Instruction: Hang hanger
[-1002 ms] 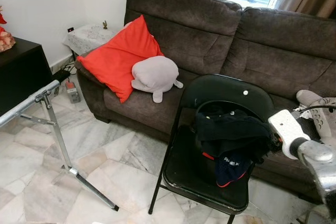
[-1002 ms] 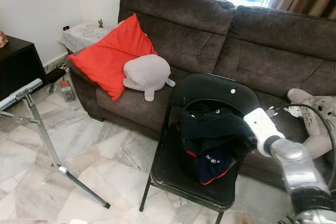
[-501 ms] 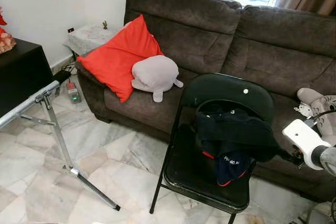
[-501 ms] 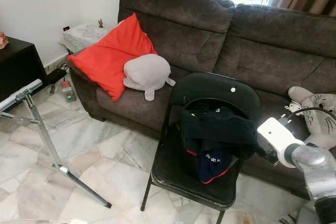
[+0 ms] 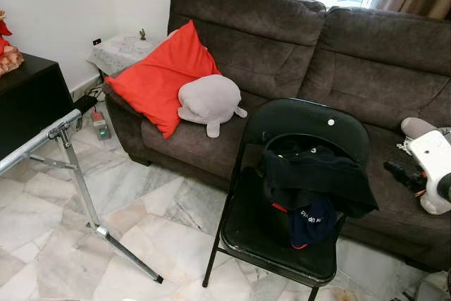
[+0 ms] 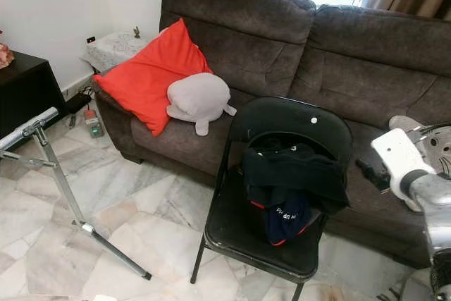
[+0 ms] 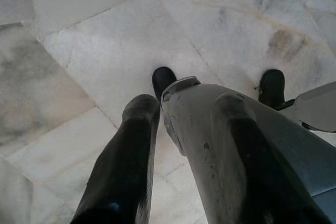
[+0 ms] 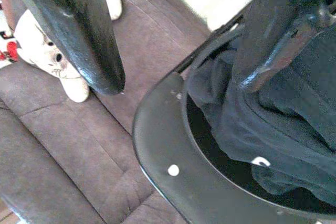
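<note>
**Item: dark garment [image 5: 317, 181].** Heaped on the seat and against the back of the black folding chair [image 5: 303, 114], with a red-trimmed piece hanging toward the front of the seat. You cannot make out a hanger inside the heap. If there is one, it is buried in the cloth and still on the chair.

**Item: right gripper [image 5: 392, 169].** A second ago it was pressed into the right side of the garment. Half a second ago it was already drawing off. Now it hangs clear of the chair, over the sofa [image 5: 282, 40] seat to the right, near a white plush toy [image 8: 47, 56]. Its wrist view shows the two fingers [image 8: 89, 40] spread wide with nothing between them, looking down on the chair's curved back and the cloth. Released and empty.

**Item: left gripper [image 7: 186, 106].** Idle, pointing at the marble floor [image 7: 105, 51]. Its fingers stand apart and hold nothing.

**Item: metal rail [image 5: 42, 141].** Far left on a slanted stand, well apart from the chair. You should take it as the likely hanging place. It is bare where it shows.

**Also present:** red cushion [image 5: 158, 75] and grey plush [image 5: 209, 100] on the sofa, left of the chair.

**Condition note.** The garment sits much as it did. The arm came away with nothing, so treat the grasp as not made. Your pick-up remains to be done, then the carry across to the rail. Expect loose cloth to slip from the fingers unless you find the hanger's stiff part.
</note>
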### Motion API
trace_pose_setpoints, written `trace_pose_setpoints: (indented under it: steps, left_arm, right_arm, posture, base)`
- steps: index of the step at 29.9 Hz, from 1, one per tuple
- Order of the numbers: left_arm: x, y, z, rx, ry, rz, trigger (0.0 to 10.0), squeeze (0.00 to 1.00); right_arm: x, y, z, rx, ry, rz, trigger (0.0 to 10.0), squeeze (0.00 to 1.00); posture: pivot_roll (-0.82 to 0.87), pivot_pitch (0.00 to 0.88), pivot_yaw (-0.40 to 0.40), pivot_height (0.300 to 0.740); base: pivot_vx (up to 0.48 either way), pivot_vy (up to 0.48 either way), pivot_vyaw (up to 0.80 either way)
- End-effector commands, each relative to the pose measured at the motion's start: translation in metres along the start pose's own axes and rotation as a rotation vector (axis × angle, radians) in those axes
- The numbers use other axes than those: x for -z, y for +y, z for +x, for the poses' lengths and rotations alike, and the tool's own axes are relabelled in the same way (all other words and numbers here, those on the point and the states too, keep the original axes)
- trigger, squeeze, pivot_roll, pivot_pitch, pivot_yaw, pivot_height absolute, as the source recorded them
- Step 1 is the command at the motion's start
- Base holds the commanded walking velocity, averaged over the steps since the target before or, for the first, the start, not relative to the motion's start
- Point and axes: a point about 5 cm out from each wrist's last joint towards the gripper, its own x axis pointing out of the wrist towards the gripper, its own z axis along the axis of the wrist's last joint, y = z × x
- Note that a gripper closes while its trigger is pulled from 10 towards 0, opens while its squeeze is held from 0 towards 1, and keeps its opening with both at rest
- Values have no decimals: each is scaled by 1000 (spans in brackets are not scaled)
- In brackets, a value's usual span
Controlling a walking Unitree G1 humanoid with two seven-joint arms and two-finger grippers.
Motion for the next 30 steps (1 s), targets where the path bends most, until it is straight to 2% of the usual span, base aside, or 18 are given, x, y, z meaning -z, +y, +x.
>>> trace_pose_setpoints:
  steps: [1, 6, 7, 8, 9, 10, 12, 13, 15, 19, 20, 21, 23, 24, 25, 26, 27, 30]
  left_arm:
    - [5, -2, 0, 9, 30, 13, 10000, 0]
    - [5, -2, 0, 9, 32, 16, 10000, 0]
    - [5, -2, 0, 9, 32, 16, 10000, 0]
    - [5, -2, 0, 10, 32, 16, 10000, 0]
    - [5, -2, 0, 10, 32, 16, 10000, 0]
    - [5, -2, 0, 11, 32, 16, 10000, 0]
    - [5, -3, 0, 13, 31, 14, 10000, 0]
    - [5, -3, 0, 13, 31, 14, 10000, 0]
    - [5, -3, 0, 11, 30, 10, 10000, 0]
    - [6, -3, 0, 8, 30, 7, 10000, 0]
    - [6, -3, 0, 8, 31, 7, 10000, 0]
    - [6, -3, 0, 8, 31, 7, 10000, 0]
    - [6, -3, 0, 7, 31, 7, 10000, 0]
    - [6, -3, 0, 7, 32, 7, 10000, 0]
    - [6, -3, 0, 7, 32, 6, 10000, 0]
    - [6, -3, 0, 7, 32, 6, 10000, 0]
    - [6, -4, 0, 7, 32, 5, 10000, 0]
    - [6, -3, 0, 7, 32, 5, 10000, 0]
  right_arm:
    - [-3, 4, 0, -13, -12, -5, 10000, 0]
    - [-13, 28, 7, -88, -96, 3, 10000, 0]
    - [-13, 28, 7, -88, -96, 3, 10000, 0]
    - [-19, 44, 9, -142, -139, -11, 10000, 0]
    - [-19, 44, 9, -142, -139, -11, 10000, 0]
    - [-22, 53, 10, -179, -164, -9, 10000, 0]
    - [-30, 85, 13, -284, -236, -3, 10000, 0]
    - [-30, 85, 13, -284, -236, -3, 10000, 0]
    - [-27, 112, 14, -367, -248, -12, 10000, 0]
    - [-19, 127, 18, -387, -220, -39, 10000, 16]
    - [-17, 130, 19, -383, -213, -50, 10000, 937]
    - [-16, 133, 20, -383, -208, -69, 10000, 1000]
    - [-14, 138, 20, -387, -209, -100, 10000, 1000]
    - [-14, 141, 23, -348, -209, -156, 10000, 1000]
    - [-15, 143, 24, -331, -211, -189, 10000, 945]
    - [-15, 145, 25, -322, -214, -212, 10000, 945]
    - [-17, 145, 26, -292, -221, -231, 10000, 722]
    - [-20, 144, 26, -241, -238, -224, 10000, 776]
  posture:
    - [8, 10, -64, 740]
    - [7, 12, -66, 740]
    - [7, 12, -66, 740]
    - [8, 12, -68, 740]
    - [8, 12, -68, 740]
    - [9, 11, -69, 740]
    - [13, 10, -73, 740]
    - [13, 10, -73, 740]
    - [21, 9, -78, 740]
    - [24, 8, -79, 740]
    - [25, 8, -80, 740]
    - [25, 8, -80, 740]
    - [25, 8, -81, 740]
    - [26, 7, -81, 740]
    - [28, 6, -82, 740]
    - [28, 6, -82, 740]
    - [29, 5, -82, 740]
    - [30, 1, -83, 740]
  base:
    - [0, 0, 0]
    - [0, 0, 0]
    - [0, 0, 0]
    - [0, 0, 0]
    - [0, 0, 0]
    - [0, 0, 0]
    - [0, 0, 0]
    - [0, 0, 0]
    - [0, 0, 0]
    - [0, 0, 0]
    - [0, 0, 0]
    - [0, 0, 0]
    - [0, 0, 0]
    - [0, 0, 0]
    - [0, 0, 0]
    - [0, 0, 0]
    - [0, 0, 0]
    - [0, 0, 0]
